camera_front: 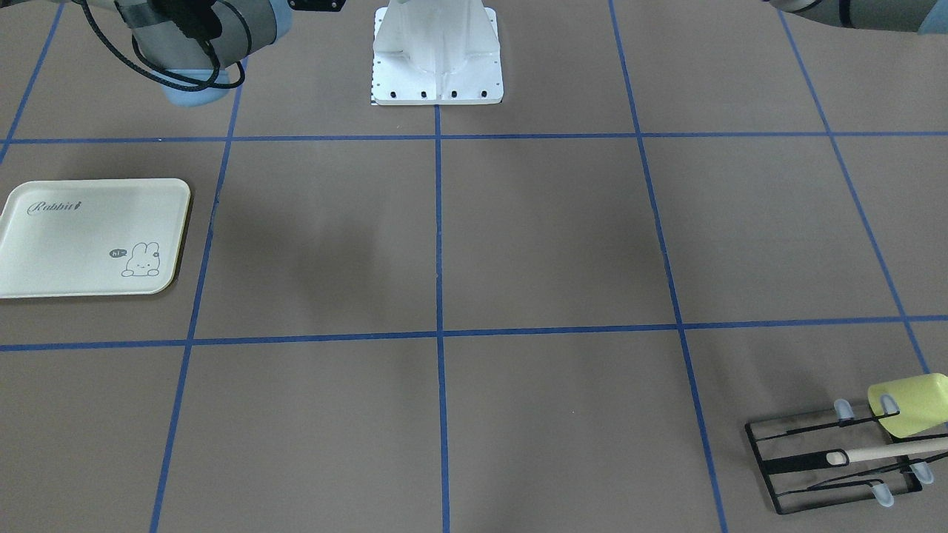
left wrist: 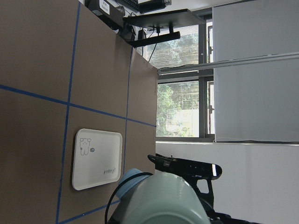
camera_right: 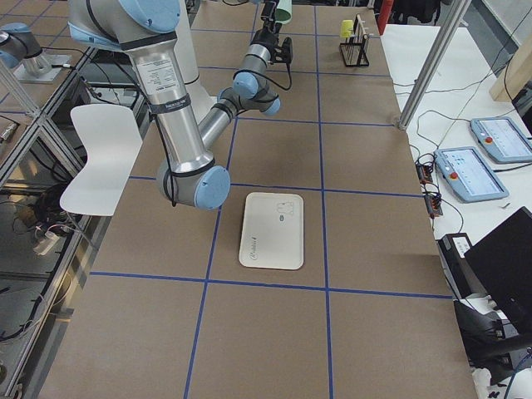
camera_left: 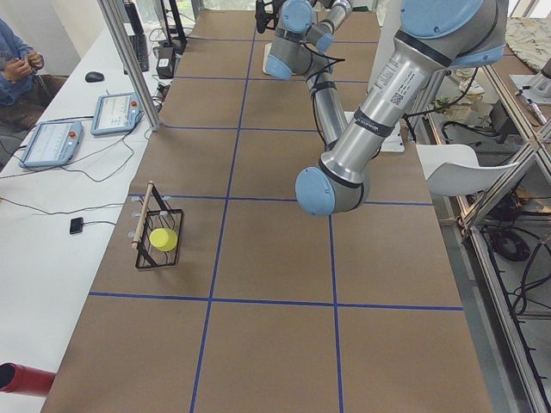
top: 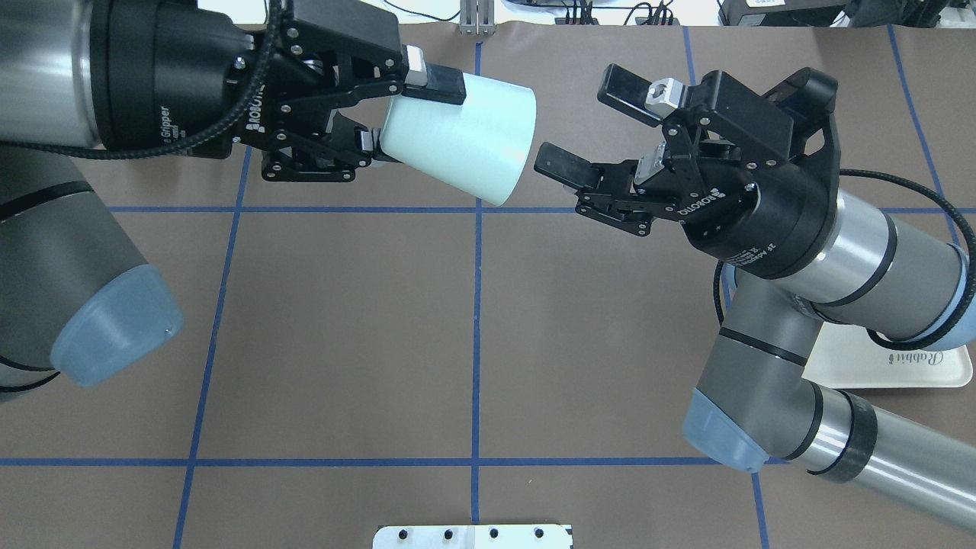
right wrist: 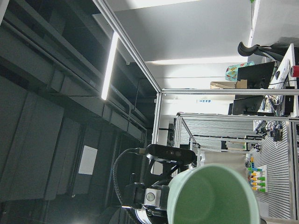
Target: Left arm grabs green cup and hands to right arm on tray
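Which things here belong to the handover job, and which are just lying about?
Job: left gripper, shut on the green cup; right gripper, open; tray.
Lying about: black wire rack, yellow-green cup, pale stick on the rack.

On my feed the left arm (top: 61, 252) sits high with its wrist level, left gripper (top: 400, 113) clamped on the green cup (top: 465, 141). The right arm (top: 862, 236) points back at it, right gripper (top: 591, 126) spread wide, fingers just beside the rim.
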Robot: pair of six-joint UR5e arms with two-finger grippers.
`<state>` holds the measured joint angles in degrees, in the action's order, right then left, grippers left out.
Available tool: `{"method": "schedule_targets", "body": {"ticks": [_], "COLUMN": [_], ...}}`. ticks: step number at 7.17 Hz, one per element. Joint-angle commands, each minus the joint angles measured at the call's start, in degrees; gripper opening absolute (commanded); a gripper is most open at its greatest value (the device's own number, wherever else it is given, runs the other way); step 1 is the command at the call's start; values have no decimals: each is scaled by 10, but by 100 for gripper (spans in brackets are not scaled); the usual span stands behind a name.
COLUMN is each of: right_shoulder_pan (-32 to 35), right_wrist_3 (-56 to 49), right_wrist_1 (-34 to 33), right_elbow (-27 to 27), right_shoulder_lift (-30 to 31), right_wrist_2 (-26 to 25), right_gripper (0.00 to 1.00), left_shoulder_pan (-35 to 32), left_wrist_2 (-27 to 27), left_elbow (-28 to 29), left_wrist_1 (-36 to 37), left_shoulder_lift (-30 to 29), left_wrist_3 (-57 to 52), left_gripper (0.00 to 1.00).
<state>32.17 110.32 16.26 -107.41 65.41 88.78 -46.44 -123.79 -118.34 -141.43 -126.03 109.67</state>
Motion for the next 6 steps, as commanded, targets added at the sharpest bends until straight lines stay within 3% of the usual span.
{"method": "schedule_targets", "body": {"ticks": [1,6], "right_shoulder_pan": [0,0], "right_wrist_3": [2,7], "right_wrist_1": [-7,-19], "right_elbow": [0,-5], "right_shoulder_lift": [-4,-5], "right_wrist_2": [-4,-5], "right_gripper": [98,94], "left_shoulder_pan": [0,7], "left_wrist_2": [-3,-3], "left_elbow": [0,0], "left_wrist_1": [-1,-2], "left_shoulder_lift": [0,0], "left_wrist_3": [0,0], "left_gripper": [11,11]}}
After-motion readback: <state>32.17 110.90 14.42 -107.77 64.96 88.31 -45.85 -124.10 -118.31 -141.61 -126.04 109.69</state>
